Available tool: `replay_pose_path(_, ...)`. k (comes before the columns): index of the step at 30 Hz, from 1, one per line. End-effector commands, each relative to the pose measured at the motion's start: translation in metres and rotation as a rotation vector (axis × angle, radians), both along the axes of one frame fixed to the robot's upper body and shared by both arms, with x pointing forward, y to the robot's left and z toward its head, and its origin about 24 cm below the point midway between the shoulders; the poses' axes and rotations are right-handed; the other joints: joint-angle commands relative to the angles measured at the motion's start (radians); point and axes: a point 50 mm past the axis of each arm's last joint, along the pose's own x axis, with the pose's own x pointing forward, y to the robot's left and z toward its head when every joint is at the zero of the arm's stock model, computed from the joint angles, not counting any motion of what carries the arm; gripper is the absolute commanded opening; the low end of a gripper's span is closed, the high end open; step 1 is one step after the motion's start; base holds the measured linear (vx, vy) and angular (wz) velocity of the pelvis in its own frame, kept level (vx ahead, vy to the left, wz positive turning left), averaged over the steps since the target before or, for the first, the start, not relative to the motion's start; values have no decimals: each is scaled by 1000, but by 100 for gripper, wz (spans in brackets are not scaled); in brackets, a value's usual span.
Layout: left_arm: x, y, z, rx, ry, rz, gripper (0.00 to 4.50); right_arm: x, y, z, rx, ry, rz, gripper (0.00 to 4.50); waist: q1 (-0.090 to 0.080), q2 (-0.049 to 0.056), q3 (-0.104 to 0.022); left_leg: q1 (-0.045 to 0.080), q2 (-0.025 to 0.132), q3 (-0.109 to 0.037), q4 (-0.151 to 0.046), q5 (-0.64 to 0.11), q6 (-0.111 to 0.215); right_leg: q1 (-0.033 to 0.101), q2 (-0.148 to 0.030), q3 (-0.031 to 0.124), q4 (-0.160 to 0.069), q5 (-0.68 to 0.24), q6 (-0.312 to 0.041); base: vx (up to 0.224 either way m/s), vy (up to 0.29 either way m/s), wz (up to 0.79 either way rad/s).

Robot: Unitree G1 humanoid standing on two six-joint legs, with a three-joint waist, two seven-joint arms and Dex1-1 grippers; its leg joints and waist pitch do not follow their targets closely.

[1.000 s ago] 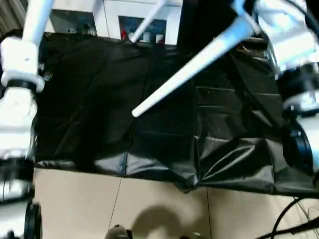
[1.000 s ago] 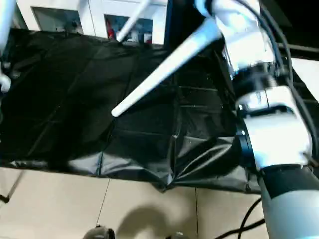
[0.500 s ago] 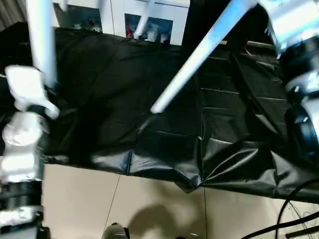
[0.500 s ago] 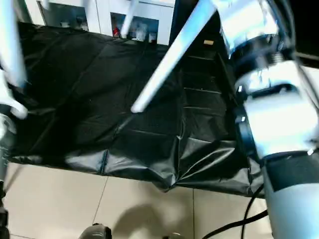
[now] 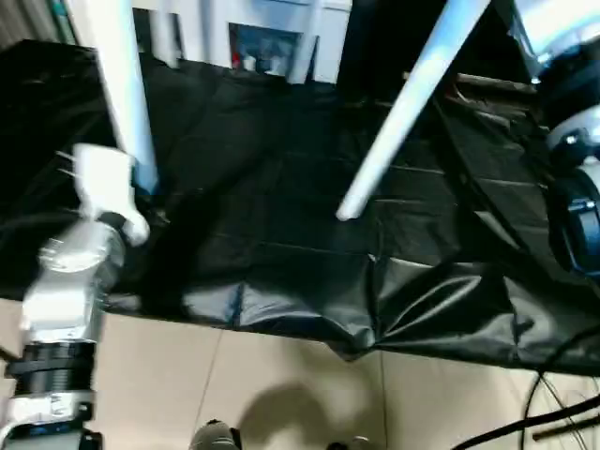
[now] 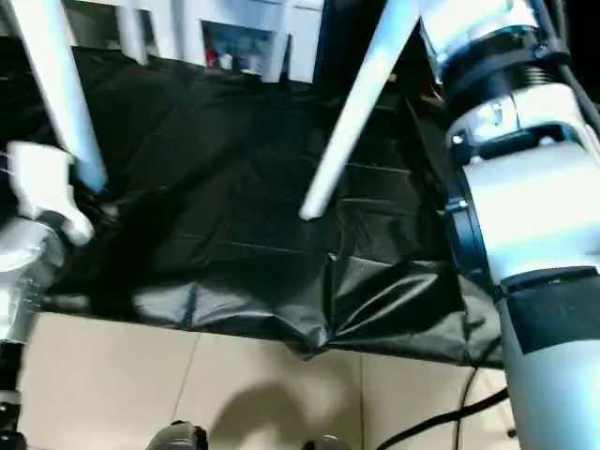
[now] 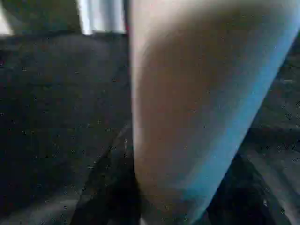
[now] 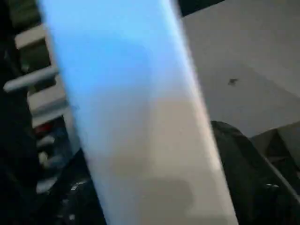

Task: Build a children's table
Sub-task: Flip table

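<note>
A black-sheeted worktable [image 5: 281, 234] spreads below you, white cabinets [image 5: 272, 37] beyond it. Your left gripper [image 5: 141, 192] clamps one white tube leg [image 5: 117, 84], now swung upright above it. Your right arm carries a second leg [image 5: 403, 112], now steeper, its free end low over the sheet; that gripper's state can't be told. Both legs are already fixed to the children's table.

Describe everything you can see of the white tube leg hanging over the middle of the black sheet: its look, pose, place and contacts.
The white tube leg is a long, smooth, plastic-looking tube, tapering slightly toward a rounded free end. It slants from the upper right, beside the robot's right arm, down and left; that free end hangs above the black sheet without touching it. Its upper end runs out of the picture, so what holds it cannot be seen there.
</note>
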Motion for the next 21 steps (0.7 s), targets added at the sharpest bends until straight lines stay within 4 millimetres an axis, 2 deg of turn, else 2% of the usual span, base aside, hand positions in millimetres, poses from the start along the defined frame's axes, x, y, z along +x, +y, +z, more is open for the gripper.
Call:
replay_pose_path(1,1,-2,14,-4,-60,-2,150,-12,2,25,72,-91,49,316,-6,29,-99,40,9,3,-54,-81,8,59,-35,32,-30,196,-267,0,0,0)
replay_pose_path(2,1,-2,14,-4,-60,-2,150,-12,2,25,72,-91,49,316,-7,29,-99,39,8,3,-53,-74,12,60,-34,31,-28,206,-269,0,0,0)
replay_pose_path(3,0,-1,13,-5,-60,1,148,-12,3,24,72,-92,49,329,-8,17,-99,39,8,5,-53,-64,20,62,-32,30,-30,214,-271,0,0,0)
replay_pose_path(4,-2,-1,11,-2,-54,0,148,-12,4,23,79,-108,57,329,-8,21,-100,37,9,3,-53,-59,24,63,-34,30,-27,210,-273,0,0,0)
replay_pose_path(5,-2,-1,11,-2,-54,0,147,-12,4,23,79,-108,57,351,-9,22,-99,37,10,4,-53,-62,23,61,-36,30,-28,205,-273,0,0,0)
replay_pose_path(6,-3,-1,9,0,-51,0,147,-13,5,23,83,-119,63,351,-13,18,-99,37,10,4,-53,-64,24,61,-34,30,-29,196,-273,0,0,0)
replay_pose_path(8,-5,-1,6,5,-37,0,146,-15,12,20,66,-132,127,366,-14,21,-99,37,11,4,-52,-69,26,60,-36,30,-28,189,-271,0,0,0)
replay_pose_path(10,-6,0,2,3,-25,5,146,-19,22,13,29,-142,208,391,-17,19,-98,34,12,5,-51,-71,36,60,-37,31,-27,187,-267,0,0,0)
replay_pose_path(11,-7,-1,-2,16,-15,5,146,-22,27,10,51,-167,255,399,-19,14,-99,33,12,6,-51,-69,41,61,-37,32,-28,188,-266,0,0,0)
replay_pose_path(14,-8,-1,-4,30,-9,4,146,-26,30,9,91,-213,299,423,-22,13,-98,33,12,7,-49,-63,55,58,-37,33,-27,180,-266,0,0,0)
replay_pose_path(18,-8,-1,-4,28,-9,7,145,-33,36,-4,81,-278,381,448,-20,17,-99,37,13,7,-48,-77,49,53,-36,34,-27,154,-257,0,0,0)
replay_pose_path(19,-8,-2,-5,26,-7,3,145,-35,37,-12,78,-306,422,450,-18,17,-98,39,14,8,-48,-83,47,52,-36,33,-28,152,-255,0,0,0)
replay_pose_path(21,-8,-2,-5,27,-6,0,145,-36,37,-15,88,-312,441,450,-17,21,-98,40,14,8,-47,-93,42,49,-33,33,-27,150,-254,0,0,0)
